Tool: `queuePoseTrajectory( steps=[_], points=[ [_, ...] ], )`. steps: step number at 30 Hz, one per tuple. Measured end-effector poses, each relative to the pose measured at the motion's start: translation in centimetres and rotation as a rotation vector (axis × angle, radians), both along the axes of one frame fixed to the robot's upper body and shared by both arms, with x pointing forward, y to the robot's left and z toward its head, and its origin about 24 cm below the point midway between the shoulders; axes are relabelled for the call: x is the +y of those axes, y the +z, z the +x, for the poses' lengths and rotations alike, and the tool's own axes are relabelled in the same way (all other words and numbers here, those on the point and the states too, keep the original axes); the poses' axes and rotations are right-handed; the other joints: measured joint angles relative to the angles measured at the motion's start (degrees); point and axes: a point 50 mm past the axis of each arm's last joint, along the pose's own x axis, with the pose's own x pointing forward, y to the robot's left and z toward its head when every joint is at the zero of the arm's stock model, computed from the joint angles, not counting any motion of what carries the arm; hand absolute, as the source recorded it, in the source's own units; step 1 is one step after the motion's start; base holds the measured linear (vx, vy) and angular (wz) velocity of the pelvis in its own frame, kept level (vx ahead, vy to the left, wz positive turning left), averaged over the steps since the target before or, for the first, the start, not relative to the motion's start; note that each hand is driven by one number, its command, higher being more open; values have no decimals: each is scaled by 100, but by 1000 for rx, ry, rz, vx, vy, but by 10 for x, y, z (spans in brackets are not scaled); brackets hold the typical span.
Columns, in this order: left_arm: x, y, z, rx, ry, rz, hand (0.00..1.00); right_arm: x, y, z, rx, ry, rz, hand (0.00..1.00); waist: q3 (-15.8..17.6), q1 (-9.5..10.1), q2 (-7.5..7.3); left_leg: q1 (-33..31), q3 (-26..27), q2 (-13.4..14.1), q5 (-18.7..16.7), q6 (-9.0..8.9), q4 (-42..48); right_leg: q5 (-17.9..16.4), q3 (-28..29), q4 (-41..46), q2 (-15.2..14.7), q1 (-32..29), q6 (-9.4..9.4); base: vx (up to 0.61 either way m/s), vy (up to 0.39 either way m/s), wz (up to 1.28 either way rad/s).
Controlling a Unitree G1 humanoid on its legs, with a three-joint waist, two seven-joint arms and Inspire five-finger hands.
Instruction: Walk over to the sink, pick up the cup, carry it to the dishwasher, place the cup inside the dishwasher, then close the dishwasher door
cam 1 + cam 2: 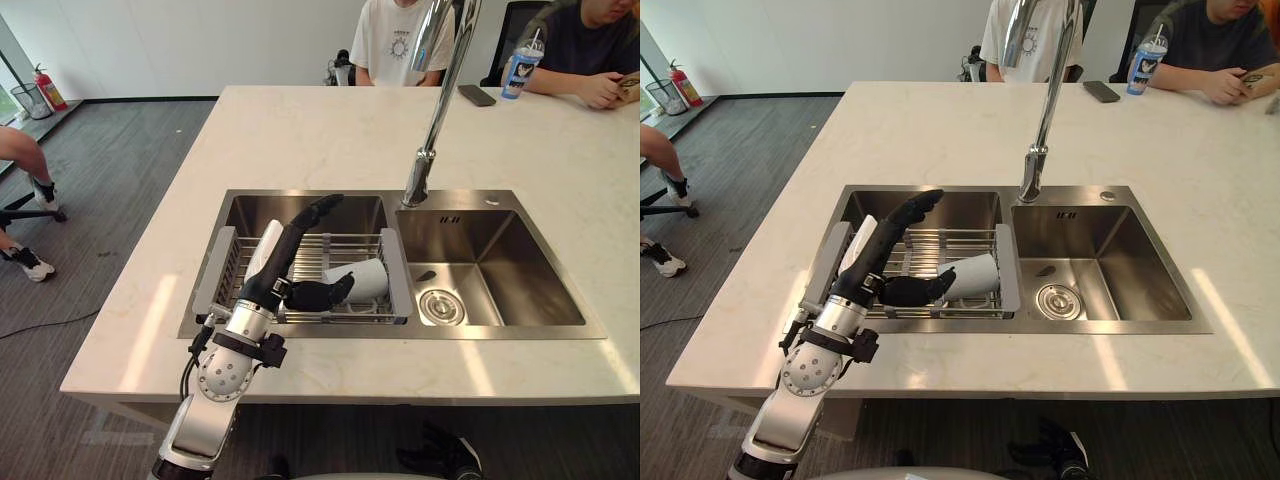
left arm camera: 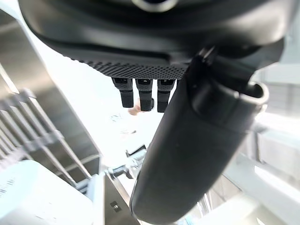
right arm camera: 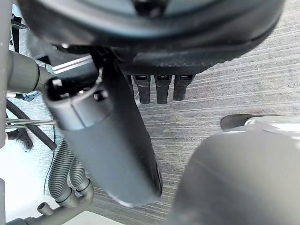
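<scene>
1. Pale stone counter (image 1: 300, 130) holds a double steel sink (image 1: 520, 270) with a tall faucet (image 1: 440, 100) between the basins.
2. A wire rack (image 1: 345, 243) sits in the left basin, and the white cup (image 1: 370, 280) lies on its side in it.
3. The left hand (image 1: 290, 250) reaches over the rack with fingers straight, thumb spread toward the cup, grasping nothing; whether it touches the cup I cannot tell.
4. The right hand (image 3: 164, 61) hangs above grey floor, fingers relaxed, empty.
</scene>
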Motion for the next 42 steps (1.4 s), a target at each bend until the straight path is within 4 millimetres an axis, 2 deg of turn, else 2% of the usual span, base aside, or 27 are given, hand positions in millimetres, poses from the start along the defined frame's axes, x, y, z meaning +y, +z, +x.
queuePoseTrajectory(
  steps=[8,13,19,27,42],
  points=[
    [-18,0,6,-38,-37,79,90,2,-1,-1,2,-3,4,90,-5,-57,-2,22,64,50,39,-6,-1,22,88,41,45,-66,-10,-50,-7,-6],
    [-14,-23,17,27,32,201,90,3,0,0,0,-2,2,90,-3,-151,-4,58,261,84,12,-17,0,56,263,24,66,-138,-16,-4,-3,-19],
    [-5,-40,23,83,113,260,90,3,-1,0,-1,-11,5,90,-1,-274,-8,87,369,105,-25,-45,28,79,363,16,82,-164,-18,26,-7,-10],
    [1,-58,33,149,187,346,90,3,-1,-1,1,-15,5,90,-1,-283,-7,158,503,161,-42,-66,21,116,491,8,129,-163,-36,-21,-14,-9],
    [0,-55,46,102,189,510,90,3,-1,-1,-3,-21,9,90,7,-307,4,159,543,161,-56,-74,5,132,530,-44,127,-166,-33,-6,-1,-1]
  ],
)
